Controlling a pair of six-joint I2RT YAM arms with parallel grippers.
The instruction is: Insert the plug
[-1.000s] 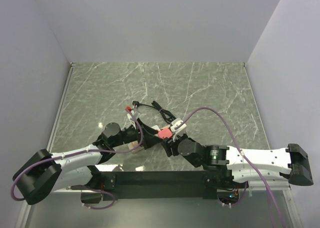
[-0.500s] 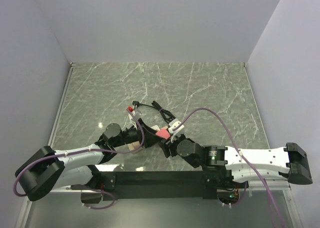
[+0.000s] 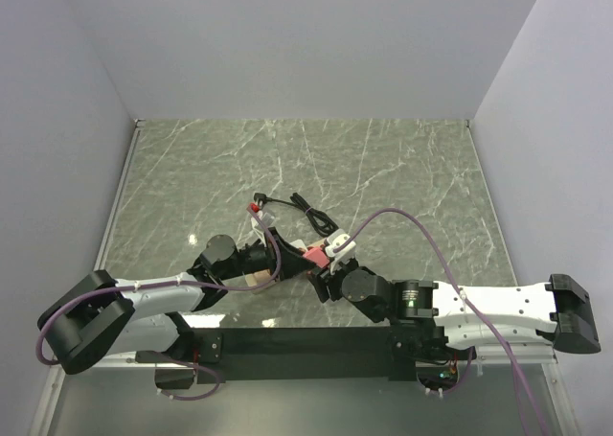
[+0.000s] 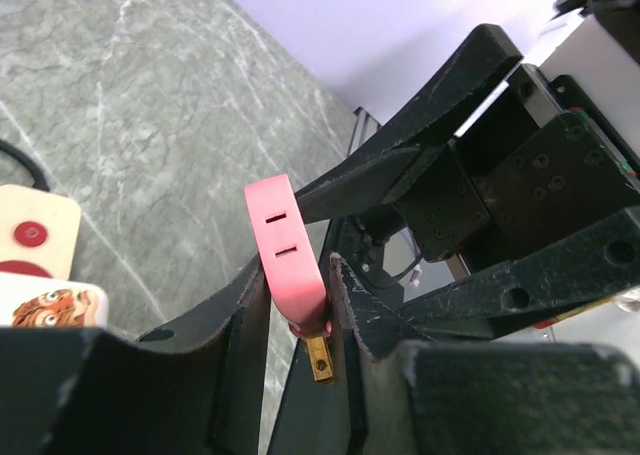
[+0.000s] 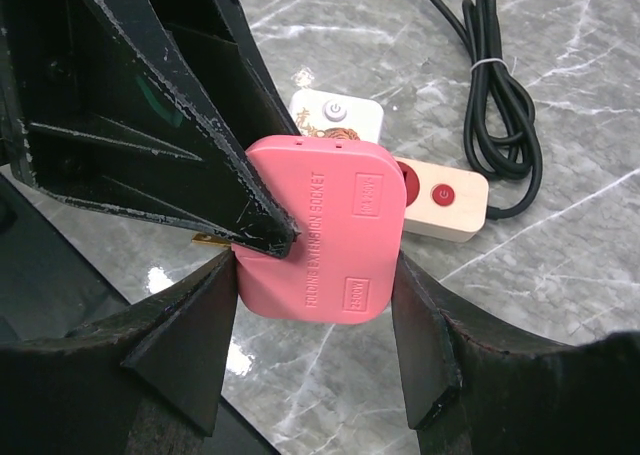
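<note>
Two robot arms meet low over a green marble table (image 3: 402, 168), both gripping the same pink plug (image 5: 320, 235) above the table's near half. The right gripper (image 5: 315, 275) clamps the flat plug across its width, one black finger against each side. The left gripper (image 4: 295, 295) pinches it across its thin body, its fingers (image 4: 240, 325) pressed to the two broad faces. A brass prong (image 4: 320, 358) pokes out below the left arm's grasp, pointing down. The plug hangs in the air, clear of the tabletop. Just beyond it on the marble lies a pale power strip (image 5: 440, 200) with red round buttons, and past that a coiled black cable (image 5: 500, 105) bound with a tie.
</note>
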